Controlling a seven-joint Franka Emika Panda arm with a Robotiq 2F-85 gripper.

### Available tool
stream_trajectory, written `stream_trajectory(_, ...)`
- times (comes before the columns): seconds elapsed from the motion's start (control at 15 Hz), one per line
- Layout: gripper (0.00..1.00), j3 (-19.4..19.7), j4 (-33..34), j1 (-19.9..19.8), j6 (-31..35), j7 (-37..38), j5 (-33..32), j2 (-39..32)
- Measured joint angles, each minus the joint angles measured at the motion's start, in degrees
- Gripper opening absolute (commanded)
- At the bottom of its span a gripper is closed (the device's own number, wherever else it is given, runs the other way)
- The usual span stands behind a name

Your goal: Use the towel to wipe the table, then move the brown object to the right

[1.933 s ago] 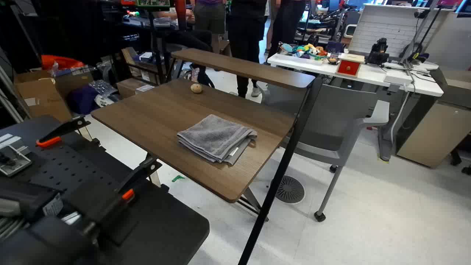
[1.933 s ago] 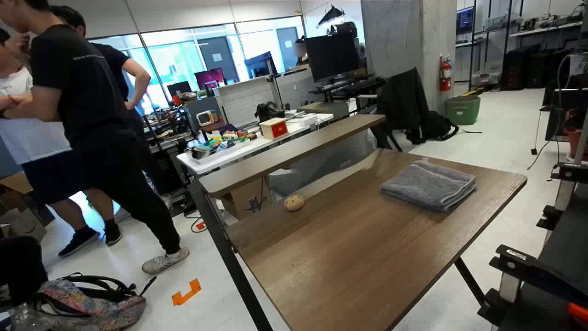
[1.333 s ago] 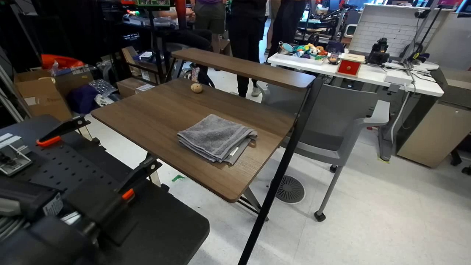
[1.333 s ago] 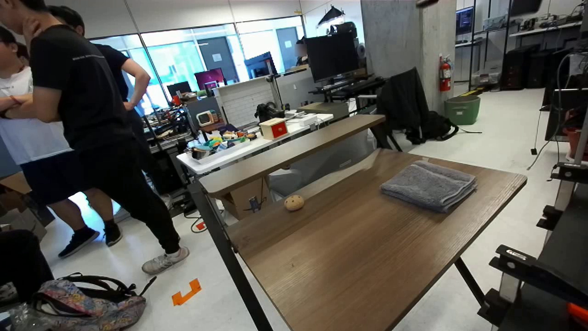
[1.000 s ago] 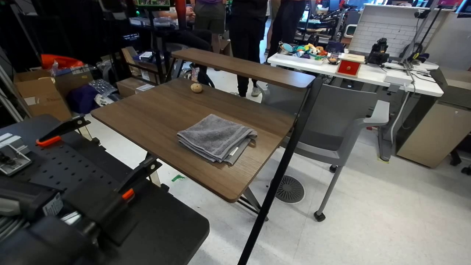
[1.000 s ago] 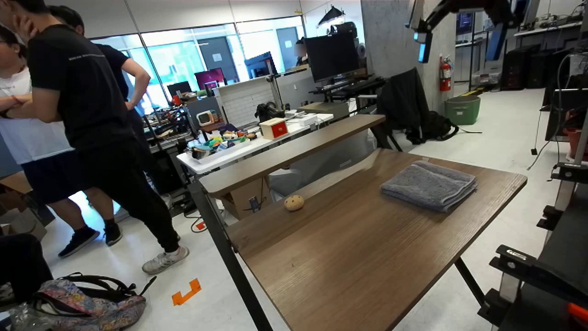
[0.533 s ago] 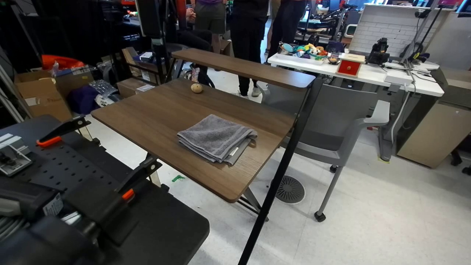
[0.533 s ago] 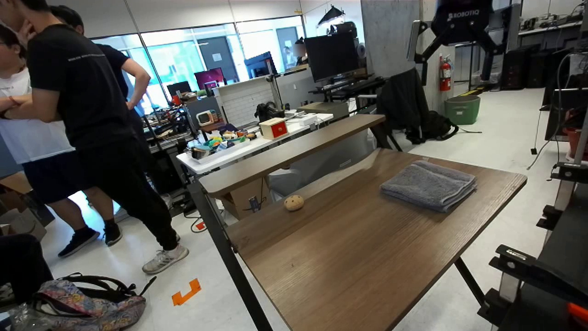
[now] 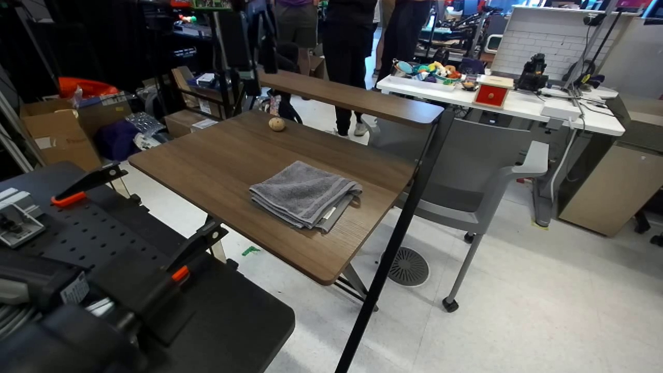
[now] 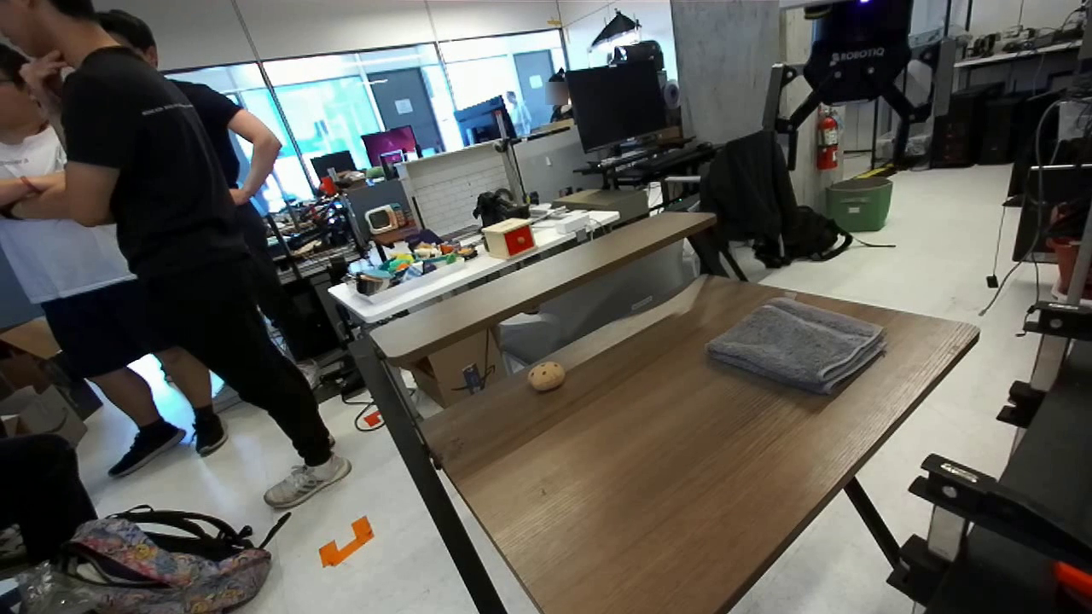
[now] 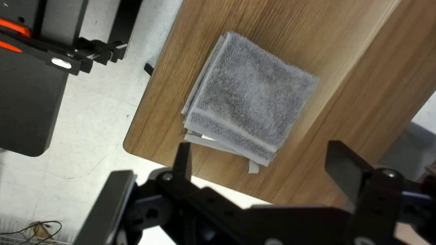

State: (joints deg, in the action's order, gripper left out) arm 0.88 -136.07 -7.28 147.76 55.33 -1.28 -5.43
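Gripper [image 10: 847,153] up high, clear of the towel [image 11: 252,95], jaws spread wide.
Towel lies folded on the table [image 10: 665,460]; brown object [image 10: 546,376] sits well apart, near the raised shelf [image 10: 546,281].

The towel [image 11: 252,92] is rough, matt cloth, the bench [image 10: 648,477] smooth wood grain, faintly glossy, and the pincer [image 10: 847,152] matt.

Grey towel [image 11: 252,92], brown wood-grain table [image 10: 665,477], dark-dotted tan lump [image 10: 546,376].
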Motion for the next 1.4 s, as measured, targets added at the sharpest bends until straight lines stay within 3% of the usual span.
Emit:
stream_trajectory(0.2,1.0,3.5,3.3,0.0,4.8,2.3,0.8,-6.8)
stream_trajectory(0.33,1.0,4.0,6.3,-0.1,6.3,1.6,6.3,-12.1)
stream_trajectory(0.6,1.0,3.9,12.5,0.5,-0.4,-2.5,10.2,-20.3)
stream_trajectory(0.87,1.0,4.6,12.6,1.0,-0.9,-3.9,10.1,-20.3)
stream_trajectory(1.2,1.0,4.5,9.8,0.2,-13.7,-19.4,12.1,-15.0)
stream_trajectory(1.4,1.0,4.7,5.2,0.5,-19.7,-23.9,11.8,-10.5)
